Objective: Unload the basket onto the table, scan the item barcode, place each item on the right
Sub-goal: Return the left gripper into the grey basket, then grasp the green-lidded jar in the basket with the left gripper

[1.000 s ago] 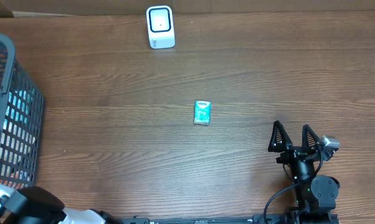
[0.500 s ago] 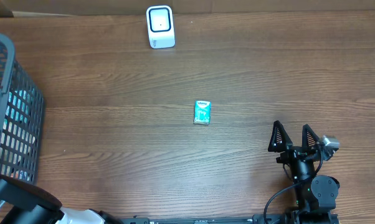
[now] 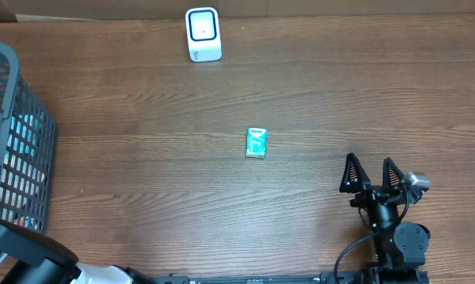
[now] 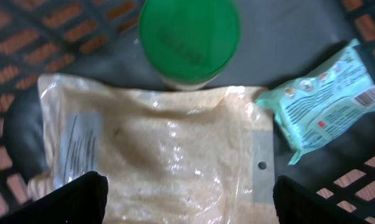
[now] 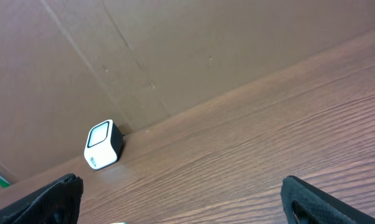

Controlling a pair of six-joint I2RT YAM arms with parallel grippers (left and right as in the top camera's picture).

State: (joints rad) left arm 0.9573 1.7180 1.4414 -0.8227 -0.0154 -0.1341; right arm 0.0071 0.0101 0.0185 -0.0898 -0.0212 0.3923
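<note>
1. The white scanner (image 3: 203,34) stands at the far edge of the wooden tabletop (image 3: 364,87), and its window faces the robot's side.
2. A small teal packet (image 3: 256,143) lies flat on the tabletop, well apart from the scanner, on the robot's side of it and a little to the right.
3. A dark mesh basket (image 3: 16,158) stands far to the left of the scanner, at the edge of the tabletop.
4. The left gripper (image 4: 187,199) hangs over the inside of this basket with its fingers (image 4: 72,200) spread wide, and nothing is between them.
5. Under it lies a clear bag (image 4: 156,149) with beige content. A green lid (image 4: 189,36) touches one edge of the bag, and a second pale teal packet (image 4: 327,102) with a barcode on its wrapper touches one corner.
6. The right gripper (image 3: 370,162) is far from the scanner, near the robot's side and to the right. Its fingers (image 3: 349,172) are spread wide and hold nothing.
7. In the right wrist view the scanner (image 5: 103,144) stands against a brown cardboard wall (image 5: 175,43).
</note>
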